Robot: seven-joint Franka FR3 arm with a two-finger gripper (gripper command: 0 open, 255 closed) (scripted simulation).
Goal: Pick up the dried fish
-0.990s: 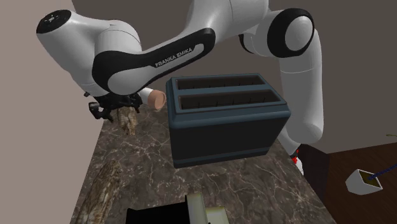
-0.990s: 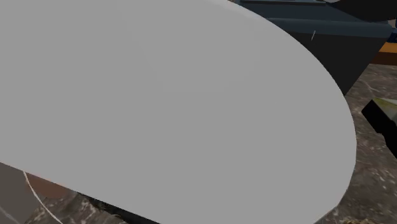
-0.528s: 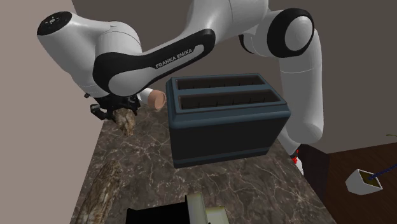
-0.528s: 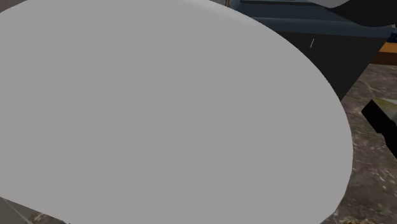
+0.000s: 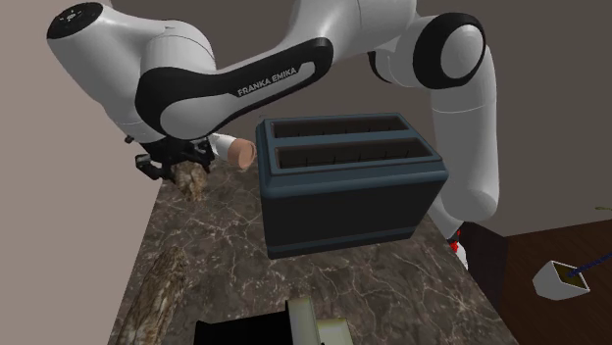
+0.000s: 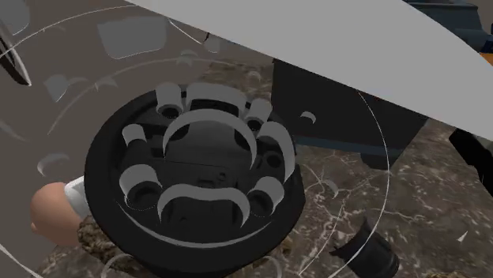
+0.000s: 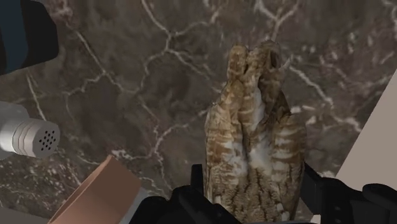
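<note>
Arm has risen slightly since half a second ago, and the dried fish (image 7: 254,143) has come up with it. Claw (image 7: 254,191) is clamped on the fish. Both black fingers (image 7: 198,184) press its broad body, and the narrow end sticks out past the tips. It hangs to the shoulder view's left of the dark blue toaster (image 5: 348,186), off that toaster's far corner, over the marble worktop (image 5: 324,284). Cannot tell if the lower tip is fully clear of the stone. A pink-ended cylinder (image 5: 235,150) sits between fish and toaster, close to the claw.

Step in hand looks like the lift. To do it well, go straight up and keep the squeeze steady. The grip is on one end, so the free end could pivot or slip, and slow travel suits. Stay away from the toaster side so the cylinder isn't knocked.
</note>
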